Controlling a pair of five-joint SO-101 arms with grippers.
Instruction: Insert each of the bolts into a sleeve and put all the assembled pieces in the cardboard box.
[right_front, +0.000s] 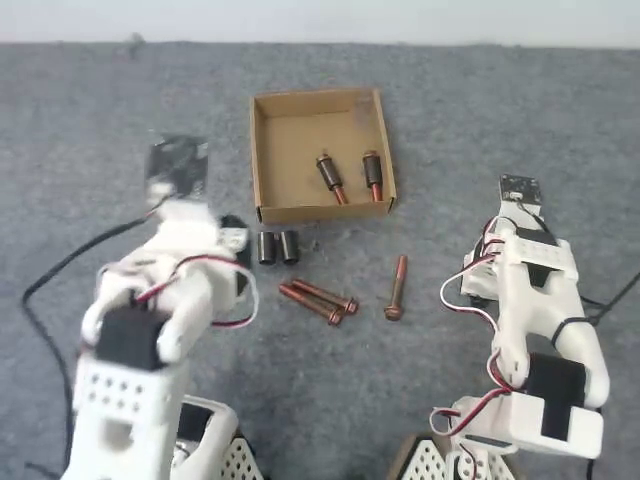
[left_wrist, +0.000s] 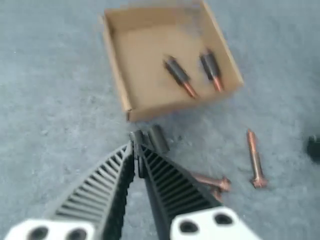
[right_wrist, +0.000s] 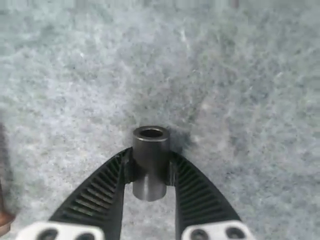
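Right gripper (right_wrist: 150, 159) clamps a dark metal sleeve (right_wrist: 150, 180) upright at mid-body: likely rigid, smooth, liable to slip. Left gripper (left_wrist: 136, 150), closed and empty, sits beside two loose sleeves (left_wrist: 157, 138).

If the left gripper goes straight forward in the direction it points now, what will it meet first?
Most likely the nearer of the two short dark metal sleeves, which sits just ahead of the left gripper. Behind them stands the wall of the brown cardboard box. Depth is unclear here.
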